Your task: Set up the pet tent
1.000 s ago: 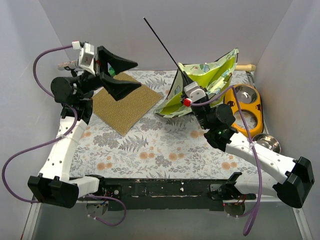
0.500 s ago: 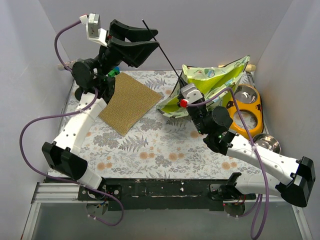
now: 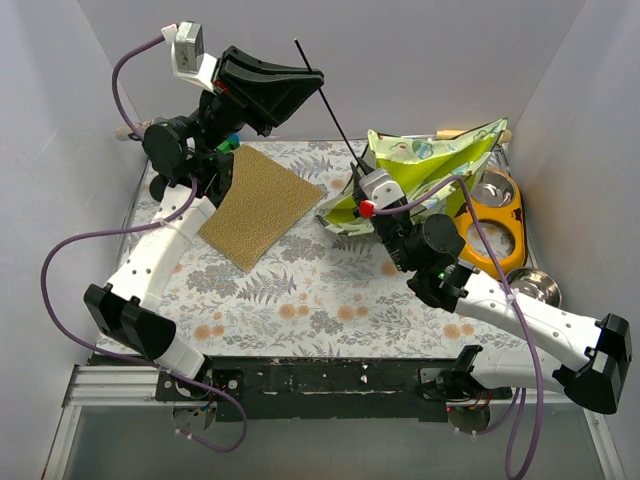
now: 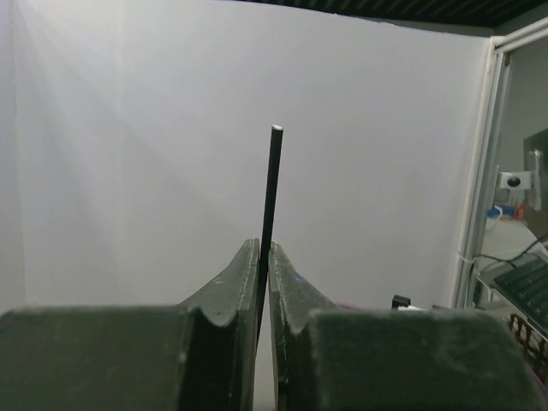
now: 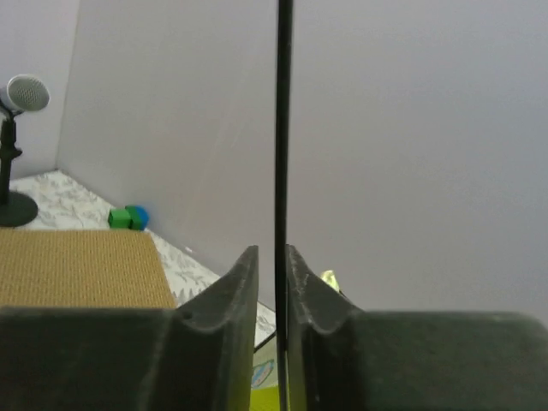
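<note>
Cloth of the pet tent (image 3: 432,160) lay bunched up at the back right of the table (image 3: 300,300), not standing yet. It was pale with little pictures on the outside and bright lime green inside. One thin black pole (image 3: 335,125) stuck out of it and pointed up and to the left, toward the back wall.

Both arms were at that pole. The left gripper (image 3: 314,76) was high in the air. Its two fingers were pinched tight on the pole close to the top end. From the left wrist camera, the pole (image 4: 271,188) came up out of the thin crack between the fingers (image 4: 235,282), and only a short bit with the tip showed above them. The right gripper (image 3: 357,188) was lower down, right by the tent cloth. It was opening around the same pole. From the right wrist camera, the pole (image 5: 283,128) ran straight up between that gripper's fingers and went off the top of the picture.

A brown mat (image 3: 255,205) lay flat on the table to the left of the tent, apart from it. An orange bowl stand (image 3: 519,218) was just right of the tent, and a steel bowl (image 3: 533,285) sat near the stand. Small green and blue blocks (image 3: 228,143) were at the back by the mat. A microphone (image 5: 24,94) stood at the far left of the right wrist view.
</note>
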`<state>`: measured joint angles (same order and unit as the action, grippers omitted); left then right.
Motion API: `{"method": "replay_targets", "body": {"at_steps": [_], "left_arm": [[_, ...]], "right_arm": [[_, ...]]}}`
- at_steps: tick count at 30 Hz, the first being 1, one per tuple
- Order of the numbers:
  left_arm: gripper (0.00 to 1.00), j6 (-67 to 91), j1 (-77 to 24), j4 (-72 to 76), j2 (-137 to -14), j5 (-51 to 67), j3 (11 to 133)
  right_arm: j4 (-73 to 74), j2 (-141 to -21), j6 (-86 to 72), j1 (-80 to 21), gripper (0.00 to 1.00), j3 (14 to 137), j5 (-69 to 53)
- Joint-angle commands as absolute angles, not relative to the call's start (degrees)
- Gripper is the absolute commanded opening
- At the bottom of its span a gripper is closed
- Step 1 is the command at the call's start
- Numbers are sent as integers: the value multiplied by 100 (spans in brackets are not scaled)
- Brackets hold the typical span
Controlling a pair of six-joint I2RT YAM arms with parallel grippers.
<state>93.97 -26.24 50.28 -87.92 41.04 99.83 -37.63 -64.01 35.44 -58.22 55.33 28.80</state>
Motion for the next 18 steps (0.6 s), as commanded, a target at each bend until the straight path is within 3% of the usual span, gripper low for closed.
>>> {"method": "replay_targets", "body": {"at_steps": [1, 3, 6, 8, 18], "left_arm": [[0, 9563, -2637, 4984, -8728, 4770, 10266], [0, 9501, -2558, 4782, -8666, 5227, 10170], [0, 9536, -2409, 4562, -8491, 5685, 9792], [0, 9457, -2356, 4439, -8385, 6054, 9598], [0, 9482, -2241, 4385, -8385, 7391, 9641]], "right_arm": [[-2168, -6223, 2858, -5836, 44, 6141, 2411], [-1042, -6118, 2629, -5827, 62, 6581, 1857], [242, -5661, 2698, -5818, 73, 6855, 576], [937, -5485, 2724, -5818, 80, 7074, 335], [1696, -5405, 3279, -5696, 84, 7963, 1703]]}}
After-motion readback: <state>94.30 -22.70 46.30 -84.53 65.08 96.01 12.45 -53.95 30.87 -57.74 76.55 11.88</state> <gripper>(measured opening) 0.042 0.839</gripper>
